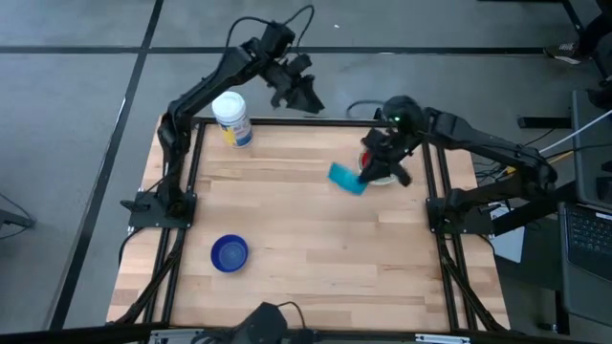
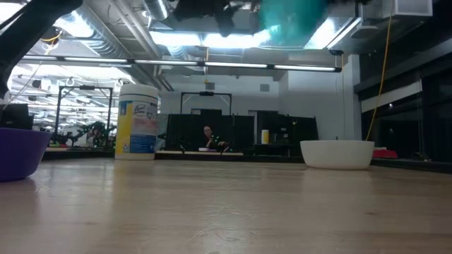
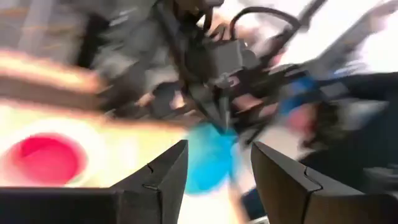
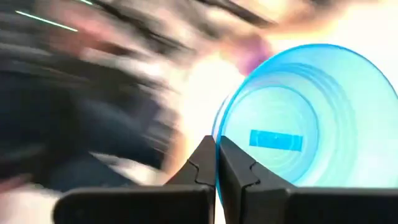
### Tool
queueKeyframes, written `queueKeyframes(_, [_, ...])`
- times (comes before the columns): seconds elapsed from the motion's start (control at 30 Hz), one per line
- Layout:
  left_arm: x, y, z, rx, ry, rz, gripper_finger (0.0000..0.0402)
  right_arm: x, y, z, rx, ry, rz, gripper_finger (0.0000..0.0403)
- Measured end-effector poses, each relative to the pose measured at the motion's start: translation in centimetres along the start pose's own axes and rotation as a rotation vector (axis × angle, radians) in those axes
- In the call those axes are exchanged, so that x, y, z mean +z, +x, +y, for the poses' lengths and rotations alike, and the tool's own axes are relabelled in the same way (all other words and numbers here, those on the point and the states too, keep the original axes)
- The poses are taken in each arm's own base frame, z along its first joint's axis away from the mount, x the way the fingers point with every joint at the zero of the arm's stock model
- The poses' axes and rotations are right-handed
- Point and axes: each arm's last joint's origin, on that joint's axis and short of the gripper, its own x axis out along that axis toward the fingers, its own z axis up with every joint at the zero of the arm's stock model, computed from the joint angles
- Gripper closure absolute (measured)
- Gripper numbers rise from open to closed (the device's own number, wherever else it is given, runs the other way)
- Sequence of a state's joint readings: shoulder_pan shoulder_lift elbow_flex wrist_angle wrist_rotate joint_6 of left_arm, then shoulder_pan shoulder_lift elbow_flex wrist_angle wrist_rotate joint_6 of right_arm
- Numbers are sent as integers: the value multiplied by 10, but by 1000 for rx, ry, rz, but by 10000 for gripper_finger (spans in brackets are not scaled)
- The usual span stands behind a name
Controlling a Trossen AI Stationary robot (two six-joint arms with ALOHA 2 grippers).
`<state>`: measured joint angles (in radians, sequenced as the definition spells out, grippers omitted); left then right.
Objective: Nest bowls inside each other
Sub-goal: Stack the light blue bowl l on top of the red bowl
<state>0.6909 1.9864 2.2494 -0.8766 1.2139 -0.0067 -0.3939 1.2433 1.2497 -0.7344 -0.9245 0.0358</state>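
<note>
Near three o'clock my right gripper (image 4: 216,163) pinches the light blue bowl (image 4: 308,118); at twelve, my left gripper (image 3: 219,171) hangs open, empty.

Bowls visible: 4. 1 light blue bowl (image 1: 347,179), 1 dark blue bowl (image 1: 229,253), 1 white bowl (image 2: 337,154), 1 red bowl (image 3: 45,159), which sits inside the white one in the left wrist view. Green: can't tell. Also 1 white container (image 1: 232,119) w/ label. Arms: 2, w/ 1 gripper each, so left gripper (image 3: 217,171) & right gripper (image 4: 217,165).
</note>
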Motion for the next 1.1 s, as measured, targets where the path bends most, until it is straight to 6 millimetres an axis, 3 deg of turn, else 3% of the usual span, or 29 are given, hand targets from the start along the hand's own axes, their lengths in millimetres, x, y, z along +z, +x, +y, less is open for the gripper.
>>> queueKeyframes(0.07, [-13, -3, -1, 207, 13, 90, 236, -21, -5, -19, -266, 81, 138, 401])
queueKeyframes(0.17, [-31, -8, 2, 463, 37, 291, 245, -42, -10, -40, -466, 197, 223, 401])
queueKeyframes(0.37, [-35, -6, 0, 539, 7, 350, 255, -55, -8, -59, -763, 284, 261, 401])
queueKeyframes(0.77, [-34, -1, 0, 582, 40, 363, 256, -70, 24, -84, -808, 360, 370, 401])
queueKeyframes(1.1, [-34, -1, 0, 581, 41, 362, 256, -71, 26, -95, -878, 365, 384, 402])
